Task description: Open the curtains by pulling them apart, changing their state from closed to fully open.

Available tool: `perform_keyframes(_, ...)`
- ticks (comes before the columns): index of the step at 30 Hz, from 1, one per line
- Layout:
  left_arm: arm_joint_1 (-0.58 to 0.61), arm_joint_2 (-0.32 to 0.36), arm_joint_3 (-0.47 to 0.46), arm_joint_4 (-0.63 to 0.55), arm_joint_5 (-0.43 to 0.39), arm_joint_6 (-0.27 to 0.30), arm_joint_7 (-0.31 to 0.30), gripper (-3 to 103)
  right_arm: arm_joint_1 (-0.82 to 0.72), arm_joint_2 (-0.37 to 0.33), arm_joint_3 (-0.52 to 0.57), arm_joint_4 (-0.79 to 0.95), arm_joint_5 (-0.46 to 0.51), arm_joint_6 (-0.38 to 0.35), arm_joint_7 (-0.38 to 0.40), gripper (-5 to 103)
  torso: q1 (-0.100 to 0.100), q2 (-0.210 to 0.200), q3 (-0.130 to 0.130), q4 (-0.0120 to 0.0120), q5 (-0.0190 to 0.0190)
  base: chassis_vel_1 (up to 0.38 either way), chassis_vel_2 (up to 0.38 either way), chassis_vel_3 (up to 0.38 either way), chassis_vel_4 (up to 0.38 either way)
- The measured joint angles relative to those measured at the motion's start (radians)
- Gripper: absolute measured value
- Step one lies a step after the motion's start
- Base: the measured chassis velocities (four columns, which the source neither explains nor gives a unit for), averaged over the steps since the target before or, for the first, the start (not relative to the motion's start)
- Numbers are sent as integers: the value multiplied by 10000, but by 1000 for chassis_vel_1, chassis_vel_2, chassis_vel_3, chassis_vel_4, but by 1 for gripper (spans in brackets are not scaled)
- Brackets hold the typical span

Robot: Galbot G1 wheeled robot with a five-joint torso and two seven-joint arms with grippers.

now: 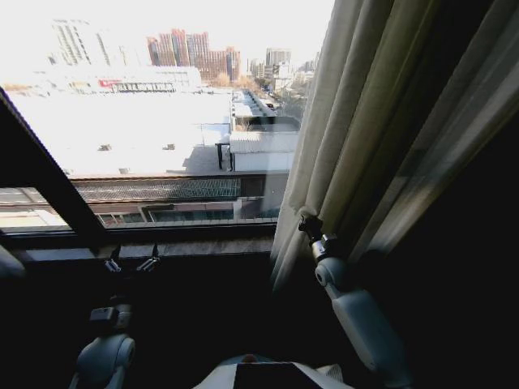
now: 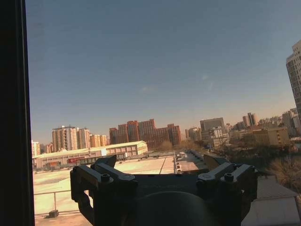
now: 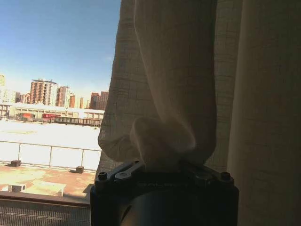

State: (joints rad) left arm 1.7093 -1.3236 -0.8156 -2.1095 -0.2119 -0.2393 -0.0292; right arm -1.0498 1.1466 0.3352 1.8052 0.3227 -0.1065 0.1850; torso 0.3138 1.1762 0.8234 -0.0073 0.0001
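The right gripper (image 3: 162,172) is clamped on a bunched fold of the curtains (image 3: 178,84); in the right wrist view the fabric puckers into the jaws and billows out just above them. In the head view the same right gripper (image 1: 308,227) sits at the inner edge of the curtains (image 1: 381,121), low on the panel, near the sill line.

The left gripper (image 2: 162,176) stands with its fingers spread wide and nothing between them, facing bare glass and skyline. In the head view the left gripper (image 1: 130,263) is low before the window sill (image 1: 195,243), well apart from the fabric.

Governing relation: the curtain's long axis runs vertically, and its gathered mass lies to the robot's right of the clamped fold. The window (image 1: 162,121) to the left of that edge is already uncovered. Judged from this, any further opening requires lateral travel toward the robot's right, across the pleats and not along them. The right arm is the nearer arm and the only one in contact. A dark window frame bar (image 1: 49,170) crosses the glass diagonally at far left.
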Motion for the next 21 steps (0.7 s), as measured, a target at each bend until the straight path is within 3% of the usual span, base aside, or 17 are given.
perform_keyframes(10, 214, -338, -77, -213, 238, -37, 36, 100, -20, -702, 495, 184, 508, -564, 227, 0, 0, 0, 0, -2, -2, 0, 0, 0, 0)
perform_keyframes(21, 440, -362, -131, -475, 299, -86, 50, 100, 931, -955, 1652, -1985, 509, -239, 399, 0, 0, 0, 0, -2, 3, 0, 0, 0, 0)
